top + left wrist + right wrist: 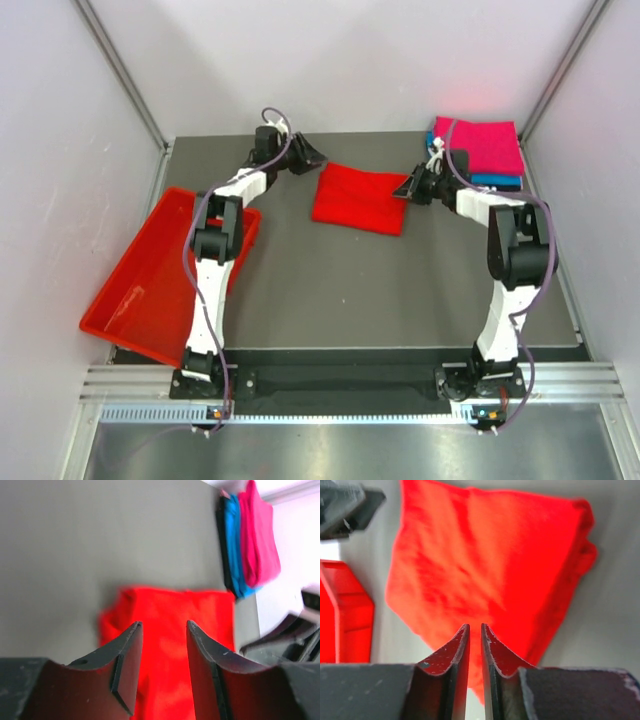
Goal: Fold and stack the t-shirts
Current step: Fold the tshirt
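Red t-shirt (360, 198): we see it folded into a flat block between the two sets of jaws, its right edge at the right tips and its far left corner near the left tips.
Right gripper (475, 629): its jaws are drawn almost together with only a thin slit between them. The tips sit at the near edge of the red cloth, and we cannot tell whether any cloth is pinched.
Left gripper (162, 630): its jaws stand apart with nothing between them, and the red cloth lies below and just ahead of them.
Magenta t-shirt (480, 145): folded, on top of a stack well beyond the right jaws, away from the red one.
Teal t-shirt (495, 181): directly under the magenta one.
Black t-shirt (223, 540): at the bottom of the stack, and we see only its edge.
Table (330, 290): dark grey, under both jaws.
Red tray (150, 280): tilted at the table's left edge, to the left of the left jaws.
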`<state>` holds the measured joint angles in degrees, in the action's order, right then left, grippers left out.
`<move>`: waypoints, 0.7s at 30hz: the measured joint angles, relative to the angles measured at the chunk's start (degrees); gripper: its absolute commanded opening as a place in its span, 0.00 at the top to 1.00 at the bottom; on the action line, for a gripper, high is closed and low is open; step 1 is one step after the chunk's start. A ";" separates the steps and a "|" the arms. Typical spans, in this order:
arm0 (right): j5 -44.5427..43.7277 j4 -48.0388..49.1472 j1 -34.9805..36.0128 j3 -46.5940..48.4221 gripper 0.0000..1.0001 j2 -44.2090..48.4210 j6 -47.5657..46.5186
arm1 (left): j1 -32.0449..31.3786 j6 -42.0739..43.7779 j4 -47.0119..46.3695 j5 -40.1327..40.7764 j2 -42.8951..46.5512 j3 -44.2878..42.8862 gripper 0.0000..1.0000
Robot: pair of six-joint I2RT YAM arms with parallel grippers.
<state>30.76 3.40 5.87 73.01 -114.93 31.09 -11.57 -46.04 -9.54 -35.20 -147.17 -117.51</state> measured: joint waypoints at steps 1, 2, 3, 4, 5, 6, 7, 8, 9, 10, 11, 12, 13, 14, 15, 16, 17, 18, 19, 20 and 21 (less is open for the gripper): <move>0.24 0.17 0.00 0.02 0.84 0.92 0.00 | -0.31 1.01 0.98 -0.17 2.78 2.89 0.55; 0.44 0.20 0.00 0.11 0.84 1.42 0.00 | -0.74 1.88 1.36 -0.24 5.60 5.81 0.55; 0.52 0.26 0.00 0.33 0.82 1.73 0.00 | -1.25 2.91 1.40 -0.17 8.39 8.61 0.54; 0.50 0.20 0.00 0.79 0.81 1.77 -0.02 | -1.92 4.11 1.90 -0.15 11.82 11.80 0.54; 0.42 -0.13 0.00 1.31 0.80 1.70 -0.07 | -2.67 5.03 1.95 -0.04 14.43 14.16 0.54; 0.20 -0.50 0.00 2.14 0.78 1.46 -0.20 | -3.58 6.16 2.05 0.02 17.40 16.72 0.54; -0.04 -1.42 0.00 3.34 0.78 1.01 -0.50 | -4.46 7.26 1.86 0.11 19.78 18.93 0.55; -0.39 -1.73 0.00 4.79 0.78 0.35 -0.76 | -5.14 7.98 1.81 0.09 21.38 20.57 0.55; -0.85 -2.12 0.00 6.40 0.78 -0.48 -1.09 | -5.88 8.68 1.79 0.04 22.58 22.03 0.55; -1.44 -2.36 0.00 7.98 0.79 -1.42 -1.46 | -6.51 9.20 1.81 -0.04 23.26 23.23 0.55; -2.14 -2.40 -0.02 9.42 0.79 -2.36 -1.75 | -7.06 9.88 1.75 0.04 23.56 24.72 0.55; -2.84 -2.43 -0.04 10.51 0.79 -3.26 -2.08 | -7.30 10.47 1.73 0.28 23.58 26.27 0.55; -3.78 -2.43 -0.07 11.26 0.79 -4.15 -2.32 | -7.32 10.93 1.84 0.61 23.58 27.91 0.55; -4.61 -2.43 -0.15 11.67 0.79 -5.03 -2.51 | -7.21 11.47 2.45 1.42 23.54 30.23 0.55; -5.29 -2.58 -0.22 11.87 0.80 -5.77 -2.56 | -6.97 11.91 3.52 2.14 23.37 31.91 0.56; -5.99 -2.64 -0.35 11.87 0.80 -6.69 -2.58 | -6.73 12.31 4.52 2.80 22.99 33.11 0.56; -6.58 -2.86 -0.46 11.87 0.80 -7.41 -2.58 | -6.49 12.74 5.33 3.56 22.51 33.94 0.56; -7.41 -3.28 -0.63 11.87 0.80 -8.28 -2.58 | -6.29 12.83 5.81 3.85 22.01 34.40 0.56; -8.04 -3.76 -0.76 11.85 0.80 -8.94 -2.58 | -6.08 12.81 5.75 3.52 21.81 34.47 0.56; -8.70 -4.07 -0.85 11.85 0.79 -9.51 -2.56 | -6.05 13.07 5.75 3.93 21.94 34.47 0.55; -9.09 -4.33 -0.92 11.82 0.77 -9.77 -2.56 | -6.03 13.22 5.77 4.63 22.10 34.47 0.55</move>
<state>21.67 -0.93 4.95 84.84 -124.70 28.53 -17.61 -32.82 -3.77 -30.57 -125.08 -83.05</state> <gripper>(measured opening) 0.205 0.441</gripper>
